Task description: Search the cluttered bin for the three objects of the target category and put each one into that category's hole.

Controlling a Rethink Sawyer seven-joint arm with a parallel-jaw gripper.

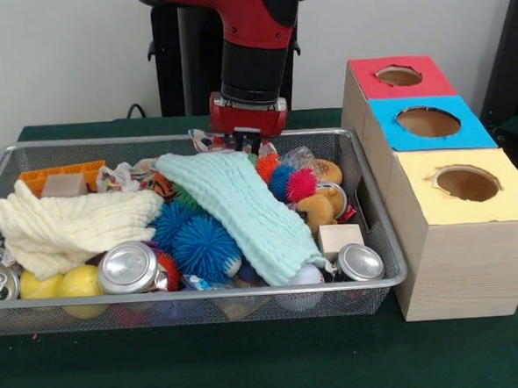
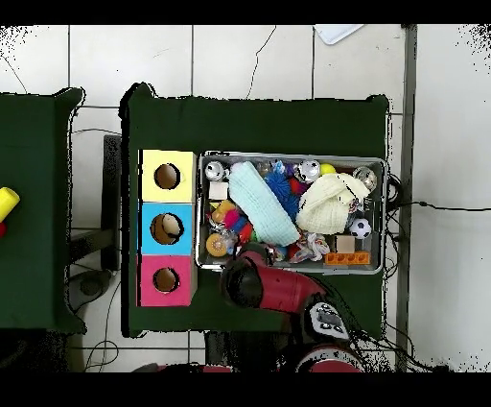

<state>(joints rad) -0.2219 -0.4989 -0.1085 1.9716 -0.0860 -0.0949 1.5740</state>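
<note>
The wire mesh bin (image 1: 380,239) is full of clutter; it also shows in the overhead view (image 2: 288,156). My gripper (image 1: 248,140) is low at the bin's far edge, just behind the mint cloth (image 1: 242,208), and its tips are hidden. Crinkly wrapper material (image 1: 203,141) shows right beside it. Another crumpled whitish wrapper with coloured patches (image 1: 122,177) lies near the orange block (image 1: 60,174); it also shows in the overhead view (image 2: 312,249). A third wrapper is not clearly visible. In the overhead view the red arm (image 2: 264,285) covers the gripper.
Three wooden boxes with holes stand beside the bin: red top (image 1: 399,75), blue top (image 1: 428,122), yellow top (image 1: 467,183). The bin also holds a cream cloth (image 1: 63,225), spiky balls (image 1: 200,243), cans (image 1: 128,268), yellow balls (image 1: 79,280) and wooden cubes (image 1: 339,238).
</note>
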